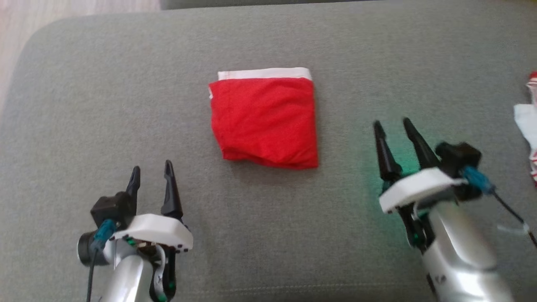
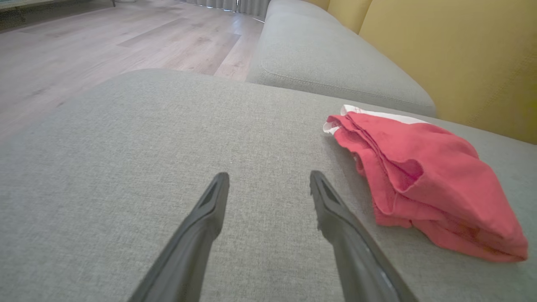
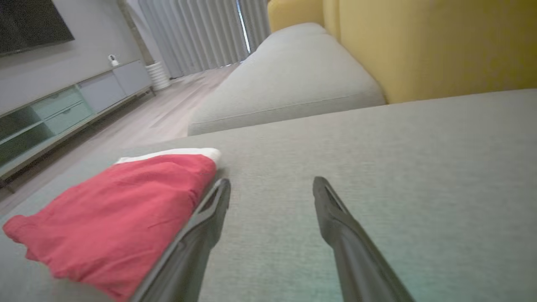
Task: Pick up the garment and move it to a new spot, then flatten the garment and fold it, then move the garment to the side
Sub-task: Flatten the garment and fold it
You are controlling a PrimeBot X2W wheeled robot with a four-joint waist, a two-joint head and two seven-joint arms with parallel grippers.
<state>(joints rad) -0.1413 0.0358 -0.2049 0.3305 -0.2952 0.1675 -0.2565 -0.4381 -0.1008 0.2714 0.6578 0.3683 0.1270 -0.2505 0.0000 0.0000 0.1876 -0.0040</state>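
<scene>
Left gripper point(image 1: 152, 165) and right gripper point(image 1: 392, 121) spread, empty — we should pinch all layers of the folded red cloth garment point(image 1: 264, 121) together.

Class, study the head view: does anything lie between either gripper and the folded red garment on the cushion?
Nothing visible does. Bare grey cushion is all that separates the left gripper and the right gripper from the red garment. The red-and-white cloth at the right edge lies beyond the right gripper, away from the garment.
</scene>
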